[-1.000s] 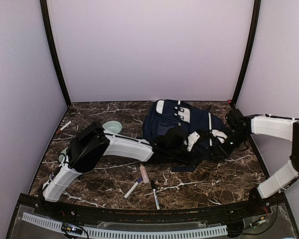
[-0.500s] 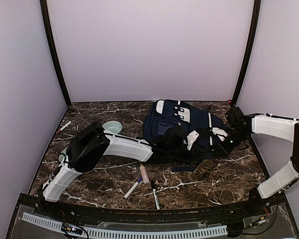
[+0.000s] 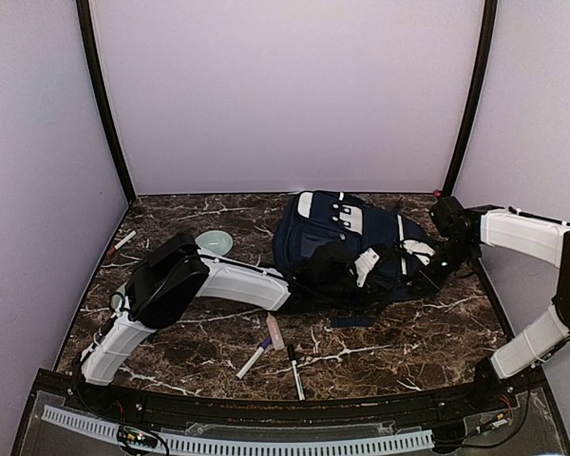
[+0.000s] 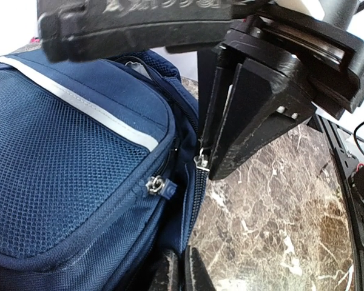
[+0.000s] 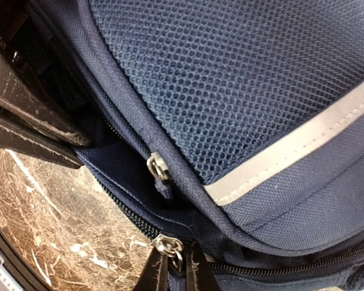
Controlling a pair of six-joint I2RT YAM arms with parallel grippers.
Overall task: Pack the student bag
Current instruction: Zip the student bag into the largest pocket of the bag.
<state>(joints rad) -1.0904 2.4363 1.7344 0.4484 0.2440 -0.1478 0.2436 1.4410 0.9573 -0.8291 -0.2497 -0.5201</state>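
Your student bag [image 3: 347, 228] lies center-right in the top view. Your right gripper [image 5: 173, 273] is pinched narrow on a zip pull [image 5: 168, 245]. Your left gripper [image 4: 183, 273] is closed tight at the bag's edge.

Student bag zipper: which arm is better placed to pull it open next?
Right, probably. The right gripper is shut on a zipper pull of the student bag, ready to draw; the left gripper is shut at the bag's edge, apparently bracing.

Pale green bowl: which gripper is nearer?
Left. The left gripper sits at the student bag's near edge, right of the pale green bowl; the right gripper is even farther right, clamped on a zipper pull at the bag's right end.
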